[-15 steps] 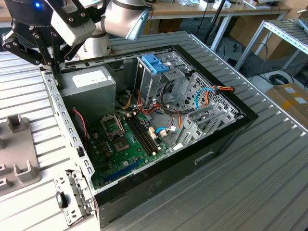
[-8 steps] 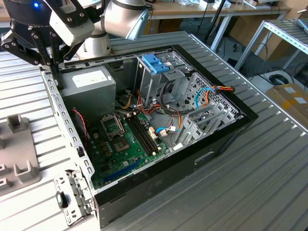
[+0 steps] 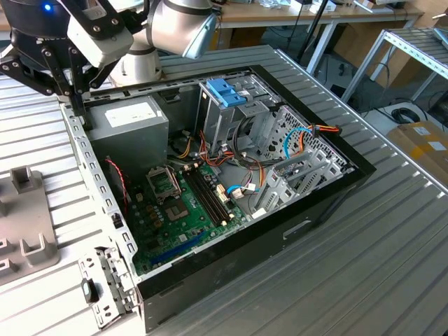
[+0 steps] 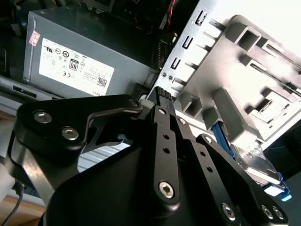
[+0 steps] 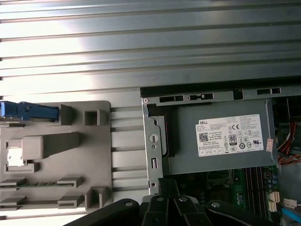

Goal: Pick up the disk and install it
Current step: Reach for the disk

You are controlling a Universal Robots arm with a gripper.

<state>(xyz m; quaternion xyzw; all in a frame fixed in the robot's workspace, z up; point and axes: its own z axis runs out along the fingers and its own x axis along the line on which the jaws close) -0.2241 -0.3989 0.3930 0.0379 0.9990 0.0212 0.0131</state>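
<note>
Ribbed grey metal table (image 3: 364,266) carries an open black computer case (image 3: 280,238), with a green board inside. The silver arm (image 3: 178,24) is over the case's rear corner. The boxy grey power supply (image 3: 129,119) has a white label, which faces the camera in both wrist views. A moulded grey plastic fixture (image 5: 89,160) sits on the table just beside the case. The disk (image 4: 251,157) is in that fixture, outside the case. The second wrist view shows its flat metal face and blue rail; the first wrist view shows it edge-on as a blue strip (image 5: 28,112). The black gripper (image 4: 162,94) has its fingers pressed together, holding nothing, well apart from the disk.
</note>
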